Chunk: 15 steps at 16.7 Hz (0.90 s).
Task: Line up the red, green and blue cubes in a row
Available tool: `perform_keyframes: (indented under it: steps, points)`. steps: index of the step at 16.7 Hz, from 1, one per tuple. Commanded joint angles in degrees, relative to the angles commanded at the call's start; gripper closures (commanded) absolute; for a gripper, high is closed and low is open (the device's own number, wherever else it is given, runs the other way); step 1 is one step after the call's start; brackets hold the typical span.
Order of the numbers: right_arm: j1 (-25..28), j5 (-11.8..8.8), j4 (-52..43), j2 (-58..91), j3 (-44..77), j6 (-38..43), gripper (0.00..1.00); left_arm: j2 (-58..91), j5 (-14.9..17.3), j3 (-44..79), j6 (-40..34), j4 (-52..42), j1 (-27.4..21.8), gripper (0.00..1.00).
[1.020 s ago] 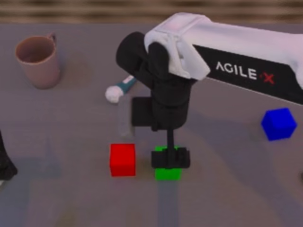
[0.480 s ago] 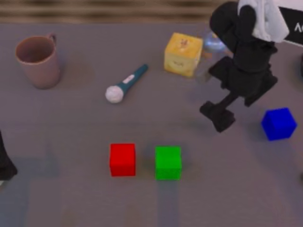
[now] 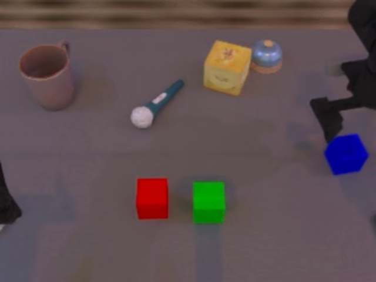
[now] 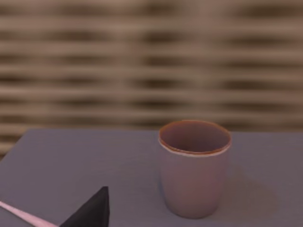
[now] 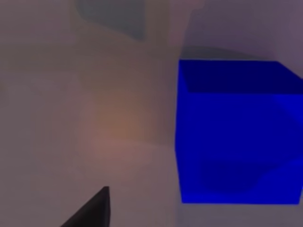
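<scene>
The red cube [image 3: 152,198] and the green cube [image 3: 208,201] sit side by side on the table's near middle, a narrow gap between them. The blue cube [image 3: 346,154] lies alone at the far right. My right gripper [image 3: 333,119] hovers just behind the blue cube, open and holding nothing. In the right wrist view the blue cube [image 5: 239,132] fills the frame close up, beside one dark fingertip [image 5: 97,208]. My left arm [image 3: 6,205] stays parked at the table's left edge; one of its fingertips [image 4: 94,210] shows in the left wrist view.
A pink mug [image 3: 47,75] stands at the back left and also shows as the mug [image 4: 194,165] in the left wrist view. A microphone [image 3: 155,104], a larger yellow cube [image 3: 227,66] and a small bell [image 3: 267,56] lie along the back.
My right gripper let go of the green cube and swung right to the blue cube, uncovering the yellow cube and the bell. The cubes have not moved.
</scene>
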Motion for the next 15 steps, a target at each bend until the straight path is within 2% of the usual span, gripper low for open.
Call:
perform_keyframes:
  steps: [5,12,15]
  points:
    - [0.12,0.02,0.81,0.61,-0.37,-0.02,0.00,0.00,0.00,0.00,0.00,0.00,0.00,0.00]
    - [0.08,0.05,14.81,6.35,-8.27,0.17,0.00,0.00,0.00,0.00,0.00,0.00,0.00,0.00]
    - [0.09,0.07,17.49,7.59,-9.91,0.19,0.00,0.00,0.00,0.00,0.00,0.00,0.00,0.00]
